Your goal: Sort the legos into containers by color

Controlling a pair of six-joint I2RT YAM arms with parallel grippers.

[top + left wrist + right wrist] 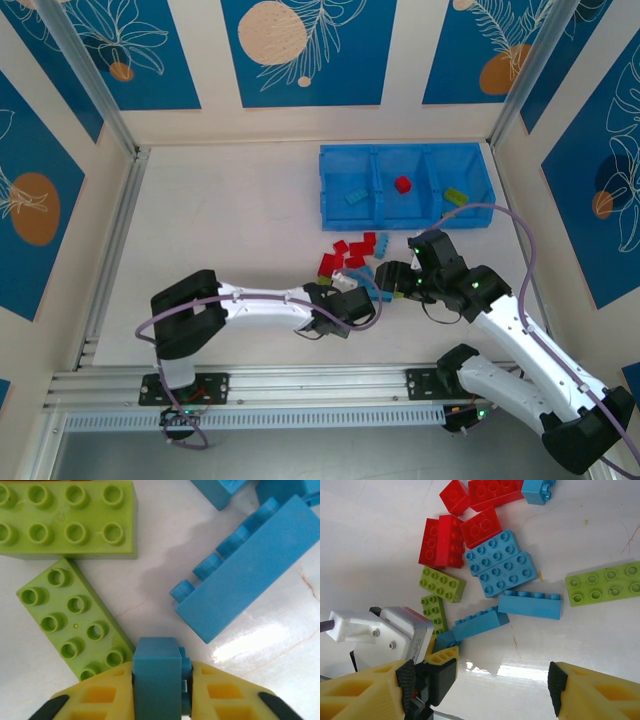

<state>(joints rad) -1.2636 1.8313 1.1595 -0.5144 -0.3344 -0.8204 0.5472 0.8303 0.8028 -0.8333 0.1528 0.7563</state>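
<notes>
**Two arms crowding one pile: a knock or a dragged brick looks likely**

The left arm (260, 302) is reaching across the white table (230, 210) into the loose pile of legos (352, 262), which is lying just in front of the blue tray (335, 215). Seen from the left wrist, its jaws are gripping a small light blue brick (156, 662), pinched tight between the yellow fingers (95, 695).

A lime green brick (75, 617) is lying with one corner against a finger, so lifting may drag or flip it. A long blue brick (250, 575) is lying on its side close by and could be nudged too.

The right arm (510, 335) is hovering just beside the same pile. Its jaws are spread wide and holding nothing. In the right wrist view, the left arm's white housing (385, 630) is sitting very near one of the right fingers (370, 692). If both arms move at once, they could strike each other and scatter the bricks.

The tray's left compartment is holding a blue brick (355, 197), the middle a red one (402, 184) and the right a green one (455, 196). The held brick seems bound for the left compartment. It is small, so a jolt could shake it loose on the way.
</notes>
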